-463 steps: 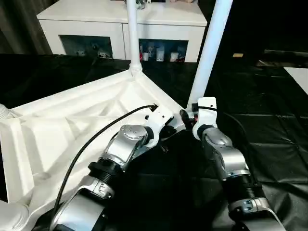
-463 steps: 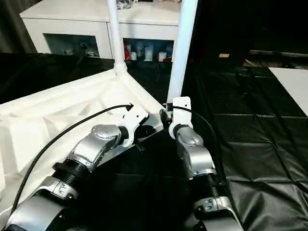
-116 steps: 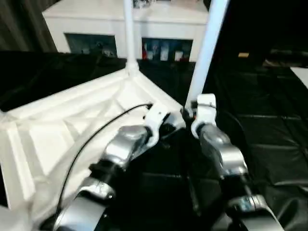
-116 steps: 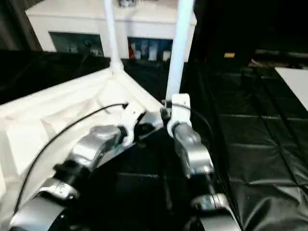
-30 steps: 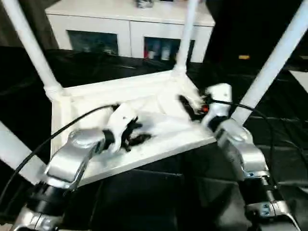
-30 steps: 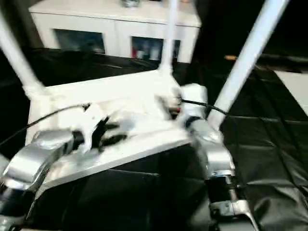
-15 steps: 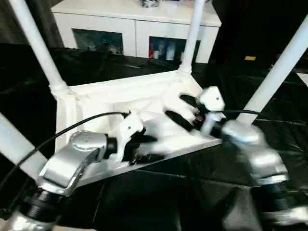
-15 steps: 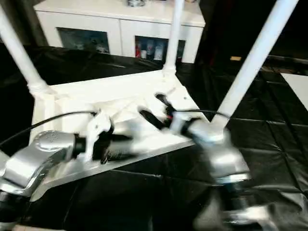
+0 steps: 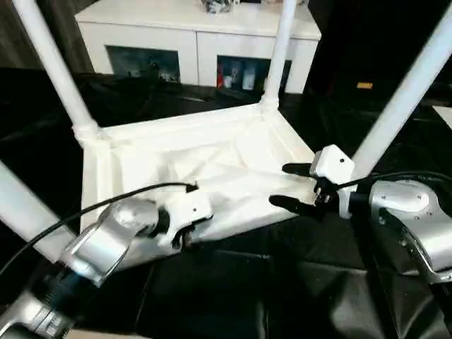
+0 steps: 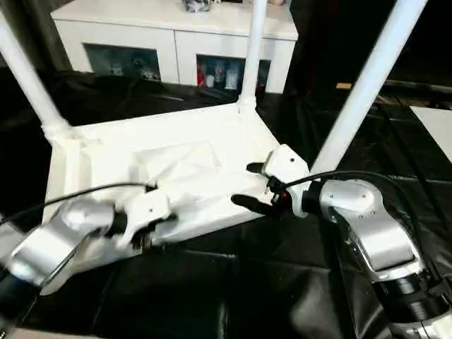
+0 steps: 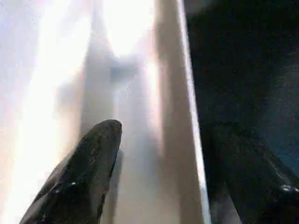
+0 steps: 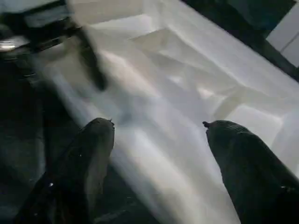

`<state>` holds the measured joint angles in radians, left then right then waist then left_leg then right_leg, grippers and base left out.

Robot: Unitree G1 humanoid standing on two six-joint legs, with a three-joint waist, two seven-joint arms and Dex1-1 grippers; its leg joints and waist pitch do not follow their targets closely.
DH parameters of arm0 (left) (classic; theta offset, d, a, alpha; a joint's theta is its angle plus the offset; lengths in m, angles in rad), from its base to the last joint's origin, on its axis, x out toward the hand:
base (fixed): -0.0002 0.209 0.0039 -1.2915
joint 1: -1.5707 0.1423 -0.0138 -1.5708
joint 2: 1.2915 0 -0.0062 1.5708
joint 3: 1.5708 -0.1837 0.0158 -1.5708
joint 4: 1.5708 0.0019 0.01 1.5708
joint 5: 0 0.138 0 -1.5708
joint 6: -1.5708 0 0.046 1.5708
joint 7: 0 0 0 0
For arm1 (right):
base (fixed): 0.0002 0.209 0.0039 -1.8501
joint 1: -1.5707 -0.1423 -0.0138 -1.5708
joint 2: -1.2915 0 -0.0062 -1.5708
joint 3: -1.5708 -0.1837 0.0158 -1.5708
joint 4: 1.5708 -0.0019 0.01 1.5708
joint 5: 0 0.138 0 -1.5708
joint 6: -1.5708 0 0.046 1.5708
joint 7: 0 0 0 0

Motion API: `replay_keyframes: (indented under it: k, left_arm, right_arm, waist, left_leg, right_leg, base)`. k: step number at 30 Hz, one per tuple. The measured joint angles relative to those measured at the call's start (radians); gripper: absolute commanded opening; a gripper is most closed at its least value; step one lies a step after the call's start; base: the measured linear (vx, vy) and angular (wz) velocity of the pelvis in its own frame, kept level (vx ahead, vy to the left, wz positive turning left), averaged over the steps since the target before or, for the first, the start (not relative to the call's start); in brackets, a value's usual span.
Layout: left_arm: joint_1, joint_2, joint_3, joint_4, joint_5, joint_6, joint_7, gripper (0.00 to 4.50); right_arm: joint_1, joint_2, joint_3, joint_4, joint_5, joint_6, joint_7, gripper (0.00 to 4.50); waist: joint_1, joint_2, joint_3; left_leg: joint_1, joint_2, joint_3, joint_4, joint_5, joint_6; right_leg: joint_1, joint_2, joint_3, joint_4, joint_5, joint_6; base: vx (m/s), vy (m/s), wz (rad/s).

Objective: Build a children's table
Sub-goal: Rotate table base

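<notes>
Upturned children's table on black sheeting

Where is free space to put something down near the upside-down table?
The black mat in front of the tabletop, between both arms, is bare. Around the right end effector and the near-right leg it is crowded.

No text, label, brand, number or sign can be read anywhere in these views.
</notes>
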<state>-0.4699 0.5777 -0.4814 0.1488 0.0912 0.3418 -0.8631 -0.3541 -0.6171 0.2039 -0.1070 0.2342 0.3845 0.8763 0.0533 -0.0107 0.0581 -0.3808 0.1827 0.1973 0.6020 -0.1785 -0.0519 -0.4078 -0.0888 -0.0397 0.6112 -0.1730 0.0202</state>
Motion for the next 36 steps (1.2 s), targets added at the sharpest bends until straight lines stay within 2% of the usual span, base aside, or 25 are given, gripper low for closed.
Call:
replay_keyframes:
  k: [7, 12, 15, 17, 19, 20, 23, 26, 27, 28, 31, 36]
  left_arm:
    - [-0.02, 0.002, 0.003, 0.13, 0.09, -0.172, 0.116, 3.59]
    - [-0.01, -0.004, 0.04, 0.177, 0.097, -0.252, 0.198, 3.59]
    - [0.054, -0.053, 0.165, 0.155, 0.002, -0.33, 0.219, 3.59]
    - [0.103, -0.092, 0.223, 0.14, -0.079, -0.367, 0.218, 3.59]
    - [0.166, -0.133, 0.259, 0.125, -0.167, -0.432, 0.204, 3.59]
    - [0.191, -0.149, 0.269, 0.118, -0.192, -0.466, 0.205, 3.84]
    - [0.275, -0.19, 0.297, 0.066, -0.242, -0.655, 0.263, 3.91]
    - [0.302, -0.218, 0.356, 0.003, -0.181, -0.851, 0.404, 4.35]
    - [0.303, -0.22, 0.379, -0.013, -0.145, -0.892, 0.453, 4.35]
    - [0.309, -0.232, 0.428, -0.04, -0.067, -0.938, 0.543, 4.43]
    - [0.318, -0.239, 0.517, -0.093, 0.084, -0.955, 0.721, 4.43]
    - [0.325, -0.302, 0.669, -0.133, 0.227, -0.907, 0.975, 4.43]
  right_arm:
    - [0.002, 0.008, 0.002, -0.022, -0.002, 0.026, 0.001, 3.48]
    - [0.011, 0.019, 0.004, -0.042, -0.001, 0.029, 0.0, 3.48]
    - [0.038, 0.04, 0.011, -0.047, -0.001, 0.032, -0.01, 3.48]
    - [0.047, 0.065, 0.022, -0.047, -0.001, 0.039, -0.025, 3.48]
    - [0.051, 0.082, 0.023, -0.047, -0.002, 0.038, -0.044, 3.48]
    - [0.054, 0.09, 0.022, -0.047, -0.002, 0.037, -0.054, 3.48]
    - [0.077, 0.13, 0.014, -0.045, -0.002, 0.023, -0.097, 3.48]
    - [0.081, 0.165, 0.003, -0.037, -0.001, 0.014, -0.128, 3.48]
    - [0.081, 0.172, -0.003, -0.037, -0.001, 0.01, -0.136, 3.48]
    - [0.082, 0.179, -0.009, -0.036, -0.001, 0.001, -0.149, 3.48]
    - [0.087, 0.195, -0.021, -0.026, -0.001, -0.004, -0.172, 3.48]
    - [0.094, 0.219, -0.022, -0.024, -0.001, -0.014, -0.185, 3.48]
  waist:
    - [0.005, 0.0, 0.0]
    - [0.006, 0.0, 0.0]
    - [0.006, 0.0, 0.0]
    - [0.005, 0.0, 0.0]
    - [0.006, 0.0, 0.0]
    - [0.007, 0.0, 0.0]
    - [0.008, 0.0, 0.0]
    - [0.009, 0.0, 0.0]
    - [0.008, 0.0, 0.0]
    - [0.005, 0.0, 0.0]
    - [0.001, 0.001, -0.001]
    - [-0.004, 0.0, -0.001]
  left_leg:
    - [-0.001, 0.0, 0.0, 0.001, 0.0, 0.0]
    - [-0.002, 0.0, 0.0, 0.001, 0.0, 0.0]
    - [-0.002, 0.0, 0.0, 0.001, 0.0, 0.0]
    - [-0.002, 0.0, 0.0, 0.001, 0.0, 0.0]
    - [-0.003, 0.0, 0.0, 0.001, 0.0, 0.0]
    - [-0.003, 0.0, 0.0, 0.001, 0.0, 0.0]
    - [-0.004, 0.001, 0.0, 0.001, 0.0, 0.0]
    - [-0.004, 0.001, 0.0, 0.001, 0.0, 0.0]
    - [-0.003, 0.001, 0.0, 0.001, 0.0, 0.0]
    - [-0.002, 0.001, 0.0, 0.001, 0.0, 0.0]
    - [-0.001, 0.001, 0.0, 0.001, 0.0, 0.0]
    - [-0.002, 0.001, -0.002, 0.002, 0.0, 0.0]
  right_leg:
    - [0.0, 0.0, 0.0, 0.0, 0.0, 0.0]
    - [-0.001, 0.0, 0.0, 0.0, 0.001, -0.001]
    - [0.0, -0.001, 0.0, 0.0, 0.004, -0.006]
    - [-0.001, -0.001, 0.0, 0.0, 0.004, -0.005]
    - [-0.001, -0.001, 0.0, -0.001, 0.003, -0.005]
    - [-0.001, -0.001, 0.0, -0.001, 0.002, -0.004]
    - [-0.002, -0.001, -0.001, -0.001, 0.001, -0.002]
    - [-0.001, -0.001, -0.002, -0.001, 0.001, -0.002]
    - [-0.001, -0.001, -0.002, -0.001, 0.001, -0.002]
    - [0.0, -0.001, -0.002, -0.001, -0.001, 0.002]
    - [0.0, 0.0, -0.001, -0.001, -0.002, 0.004]
    - [0.0, 0.0, -0.002, -0.001, -0.002, 0.004]
  base:
    - [0.0, 0.0, 0.0]
    - [0.0, 0.0, 0.0]
    - [0.0, 0.0, 0.0]
    - [0.0, 0.0, 0.0]
    - [0.0, 0.0, 0.0]
    - [0.0, 0.0, 0.0]
    - [0.0, 0.0, 0.0]
    - [0.0, 0.0, 0.0]
    - [0.0, 0.0, 0.0]
    - [0.0, 0.0, 0.0]
    - [0.0, 0.0, 0.0]
    - [0.0, 0.0, 0.0]
